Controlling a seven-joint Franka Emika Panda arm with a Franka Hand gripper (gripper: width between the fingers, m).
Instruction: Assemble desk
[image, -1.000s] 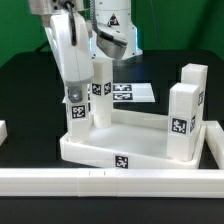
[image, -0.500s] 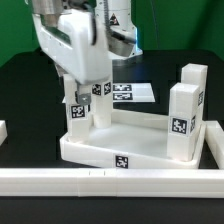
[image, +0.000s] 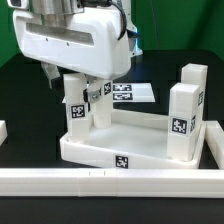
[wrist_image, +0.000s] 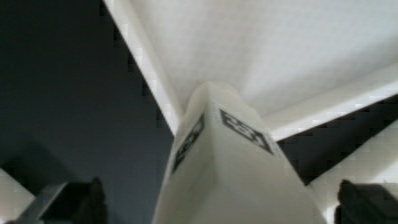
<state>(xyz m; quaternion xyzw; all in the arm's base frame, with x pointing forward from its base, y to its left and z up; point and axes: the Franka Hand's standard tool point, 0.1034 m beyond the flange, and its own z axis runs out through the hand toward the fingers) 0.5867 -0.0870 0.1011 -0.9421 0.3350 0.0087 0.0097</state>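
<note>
Gripper (wrist_image: 199, 195): two dark fingers (wrist_image: 68, 200) spread wide apart in the wrist view, one on each side of an upright leg (wrist_image: 217, 150), neither one touching it; nothing held. In the exterior view the white arm body fills the upper left of the frame and the fingers show just below it. Desk tabletop (image: 135, 135): white tray with raised rim, lying upside down across the centre and lower half of the exterior frame, a tag on its near wall. Legs: four white square posts standing upright at the tabletop's corners. One at left centre (image: 76, 102), directly under the arm; one just behind it (image: 98, 92), partly covered by the arm; one at right centre (image: 181, 120), tag facing the camera; one at the far right (image: 194, 78). Marker board (image: 132, 94): flat white sheet with tags, on the black table (image: 25, 100) behind the tabletop. Border rail (image: 110, 180): long white bar along the lower edge of the frame.
</note>
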